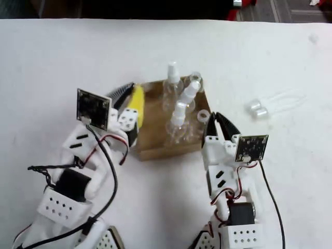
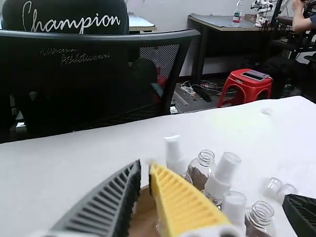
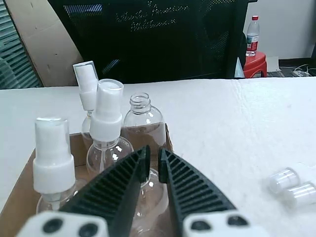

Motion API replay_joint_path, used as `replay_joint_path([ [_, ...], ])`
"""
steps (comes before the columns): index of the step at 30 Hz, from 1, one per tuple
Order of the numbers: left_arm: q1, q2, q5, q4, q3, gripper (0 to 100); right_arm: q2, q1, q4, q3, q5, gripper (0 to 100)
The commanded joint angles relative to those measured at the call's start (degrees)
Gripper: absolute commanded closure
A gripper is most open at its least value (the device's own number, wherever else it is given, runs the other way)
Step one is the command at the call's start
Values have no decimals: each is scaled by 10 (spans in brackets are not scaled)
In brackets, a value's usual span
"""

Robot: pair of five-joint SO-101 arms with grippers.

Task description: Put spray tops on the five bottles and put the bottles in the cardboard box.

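Nearest the camera are the two arms. The left fingers (image 1: 135,88) (one grey, one yellow) are pressed nearly together with nothing between them. They sit over the left edge of the box (image 1: 150,127). The right fingers (image 1: 215,116), both black, are pinched together too and also empty. They're at the box's near right corner, just beside an uncapped bottle (image 1: 203,116). I can't tell if they actually touch it.

The box sits in the middle of the table (image 1: 62,57) with all five bottles standing inside, bunched toward its right half. Three of them have spray tops on:
- the near one (image 1: 178,116)
- the middle one (image 1: 189,93), which is leaning a bit
- the far one (image 1: 173,78)

The other two are open at the neck. One is the bottle by the right fingers and the second (image 1: 195,79) is at the far right corner of the box.

To the right of the box, well apart from it, two loose spray tops (image 1: 257,108) lie side by side on the table. Their thin tubes point off to the right.

Past the far edge of the table there's a black mesh chair (image 2: 98,74), and further back on the floor a red stool (image 2: 245,85).
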Motion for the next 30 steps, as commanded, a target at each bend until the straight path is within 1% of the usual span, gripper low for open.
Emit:
replay_joint_path([
  [1,-14,-15,-3,6,-24,978,-4,4,3,4,7,981],
  [11,-16,-15,-7,-4,-1,974,-6,12,-11,4,7,981],
  [12,-19,-15,-7,-15,4,973,-6,22,-23,4,7,981],
  [14,-36,-15,-7,-50,22,973,-6,65,-56,4,4,981],
  [17,-78,-15,-7,-137,65,973,-5,131,-81,4,2,980],
  [20,-102,-15,-6,-229,108,973,-5,155,-84,4,2,980],
  [22,-108,-15,-6,-264,125,973,-5,164,-84,4,2,980],
  [27,-102,-12,-6,-270,134,973,-6,166,-84,4,7,977],
  [30,-105,-13,-6,-272,135,972,-5,164,-85,-11,16,941],
])
